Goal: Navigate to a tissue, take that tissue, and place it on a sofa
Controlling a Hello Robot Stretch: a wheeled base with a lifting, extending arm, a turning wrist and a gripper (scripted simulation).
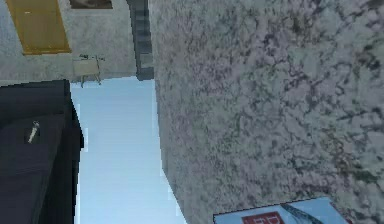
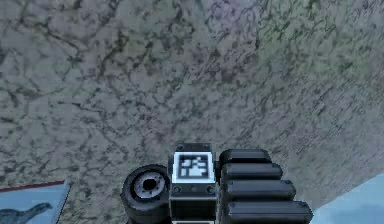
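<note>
A large speckled grey surface (image 1: 270, 100) takes up the forward view's right and most of the arm side view (image 2: 150, 80). It is a wall, not a sofa. At the arm side view's bottom edge the arm is drawn in, with a white marked square (image 2: 192, 166) on top. Left of the square sits the gripper's dark round body (image 2: 148, 190). Its far end cannot be made out, so I cannot tell whether it holds anything. A flat printed item (image 1: 285, 213) with blue and red lies in front of the grey surface at the forward view's bottom right and at the arm side view's bottom left (image 2: 35, 203).
A dark low piece of furniture (image 1: 35, 150) stands at the forward view's left with a small pale object (image 1: 33, 131) on it. A strip of pale blue floor (image 1: 120, 150) runs between it and the grey surface. Far back are a small table (image 1: 92, 68) and a yellow panel (image 1: 45, 25).
</note>
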